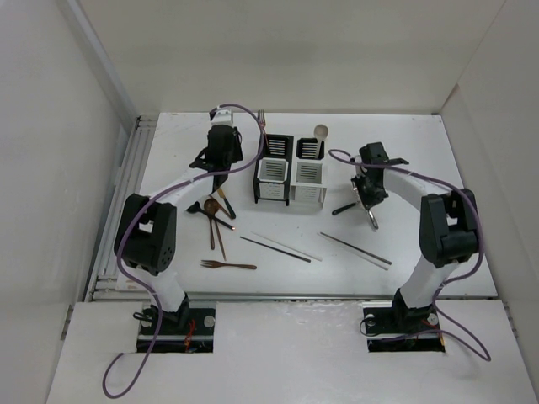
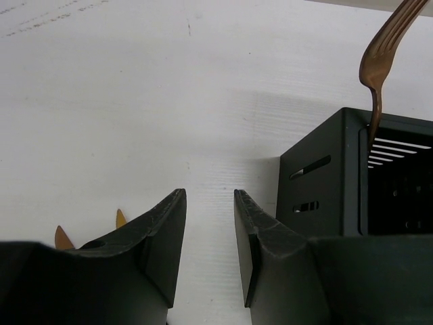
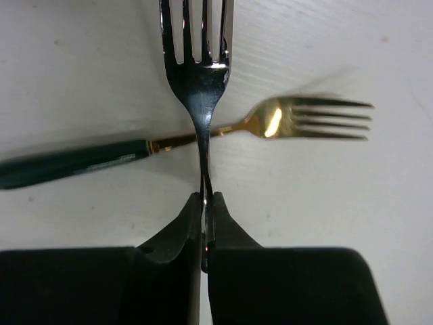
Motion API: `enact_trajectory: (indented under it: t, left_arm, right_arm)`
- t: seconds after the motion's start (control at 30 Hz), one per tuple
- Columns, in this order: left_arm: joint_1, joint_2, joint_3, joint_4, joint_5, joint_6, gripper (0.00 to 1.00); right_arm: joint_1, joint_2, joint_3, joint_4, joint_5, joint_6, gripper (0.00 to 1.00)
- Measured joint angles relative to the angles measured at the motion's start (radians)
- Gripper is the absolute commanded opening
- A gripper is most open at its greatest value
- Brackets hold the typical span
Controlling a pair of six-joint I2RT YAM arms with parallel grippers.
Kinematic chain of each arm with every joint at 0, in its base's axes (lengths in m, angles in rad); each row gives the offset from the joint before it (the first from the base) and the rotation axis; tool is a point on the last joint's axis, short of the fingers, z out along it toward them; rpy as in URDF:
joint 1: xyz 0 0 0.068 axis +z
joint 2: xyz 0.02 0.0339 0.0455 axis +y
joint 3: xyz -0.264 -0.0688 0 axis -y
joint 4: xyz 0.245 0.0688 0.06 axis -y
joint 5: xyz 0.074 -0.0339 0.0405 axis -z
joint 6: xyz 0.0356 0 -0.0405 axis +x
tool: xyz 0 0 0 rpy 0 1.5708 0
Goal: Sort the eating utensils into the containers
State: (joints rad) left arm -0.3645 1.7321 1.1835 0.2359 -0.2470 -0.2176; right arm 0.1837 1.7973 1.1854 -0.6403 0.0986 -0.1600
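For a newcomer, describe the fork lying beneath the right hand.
Find the paired black-and-white slotted caddies; the right hand hangs beside them. Beneath it lies the fork with gold tines and dark green handle, unlike the all-silver fork the hand grips.

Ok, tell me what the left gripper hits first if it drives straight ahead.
Probably just the bare table; nothing else lies ahead of the left gripper. The black container with its copper fork stands off to the right; depth is unclear.

We find the silver fork [image 3: 197, 74] cut off at its tine tips by the top edge, its handle buried inside the right end effector [image 3: 204, 198]. The green-handled fork [image 3: 270, 122] runs off the left edge — the copper fork [image 2: 380, 59] exits upper right.
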Motion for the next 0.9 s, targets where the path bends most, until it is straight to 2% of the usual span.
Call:
enact_trajectory:
  t: [0.07,0.23,0.33,0.43,0.57,0.67,0.9]
  left_arm:
    - [0.0,-0.007,-0.008,0.006,-0.009,0.001,0.33]
    - [0.0,-0.03,-0.033,0.005,-0.05,0.004,0.34]
    - [0.001,-0.036,-0.033,0.004,-0.079,0.003,0.34]
    - [0.007,-0.048,-0.034,-0.006,-0.104,-0.005,0.34]
    - [0.023,-0.076,-0.034,-0.038,-0.134,-0.016,0.39]
    - [0.045,-0.115,-0.042,-0.077,-0.143,-0.025,0.49]
    - [0.124,-0.201,-0.087,-0.151,-0.124,-0.046,0.5]
  right_arm:
    - [0.005,-0.065,-0.016,-0.002,0.015,0.011,0.0]
    - [0.059,-0.355,-0.022,0.062,0.108,0.062,0.0]
    - [0.163,-0.503,-0.012,0.171,0.188,0.084,0.0]
    - [0.273,-0.552,0.018,0.339,0.249,0.095,0.0]
    - [0.354,-0.417,0.15,0.555,0.269,0.117,0.0]
    - [0.381,-0.237,0.283,0.669,0.252,0.138,0.0]
    - [0.424,0.104,0.424,0.813,0.176,0.161,0.0]
